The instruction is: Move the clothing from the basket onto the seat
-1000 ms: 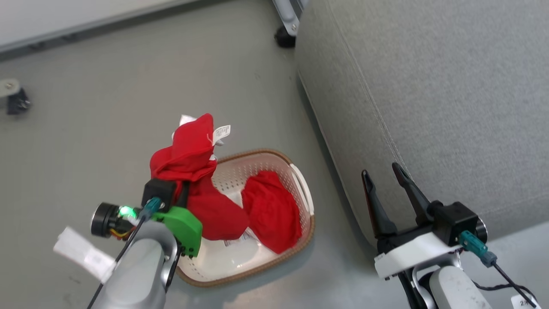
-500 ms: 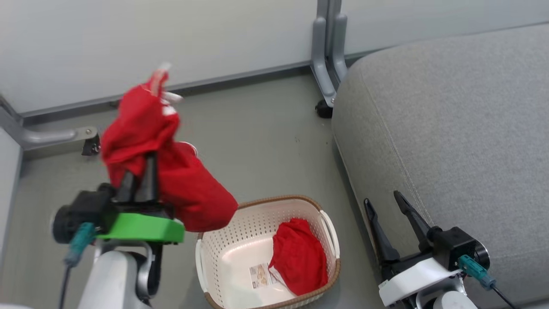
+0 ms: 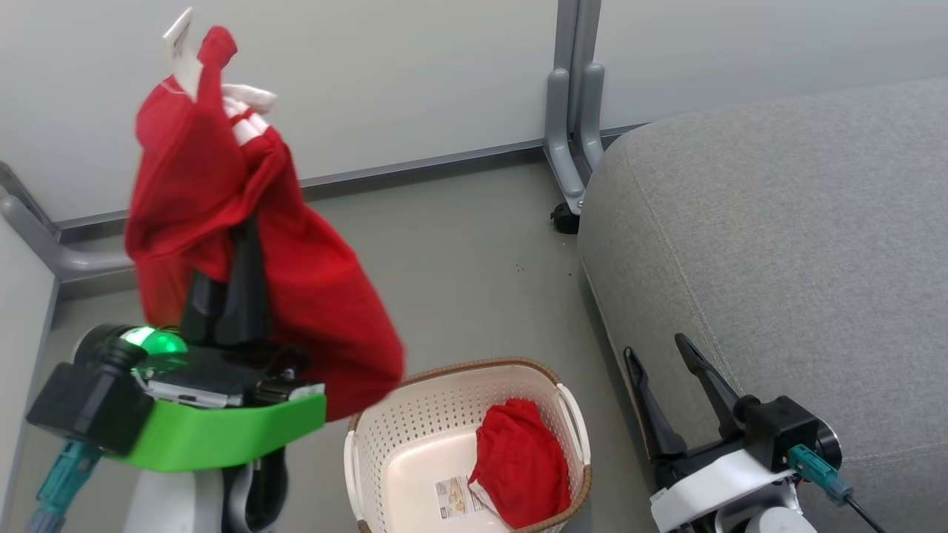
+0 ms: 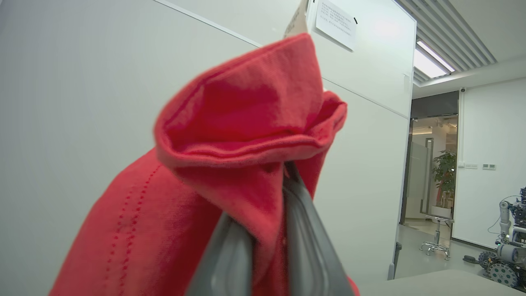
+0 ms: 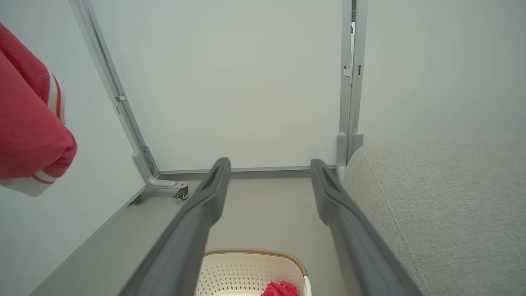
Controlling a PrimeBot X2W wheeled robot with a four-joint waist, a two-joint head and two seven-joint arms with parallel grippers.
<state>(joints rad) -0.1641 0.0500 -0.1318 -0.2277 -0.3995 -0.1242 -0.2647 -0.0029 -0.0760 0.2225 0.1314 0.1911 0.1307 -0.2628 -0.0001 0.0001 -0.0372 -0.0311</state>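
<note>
Red clothing (image 3: pixel 222 222) hangs clamped in the left gripper (image 3: pixel 241 237), above-left of the basket (image 3: pixel 459 364); fabric hides the fingertips. A second garment (image 3: pixel 518 474) lies inside the basket, near end cut off. Right of the basket, the right gripper (image 3: pixel 654 345) stands wide open, empty.

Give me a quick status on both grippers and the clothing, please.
Left gripper shut on one red garment, held high, left of the basket. Right gripper open, empty, beside the seat. Second red garment in the basket. No obstruction seen toward seat.
</note>
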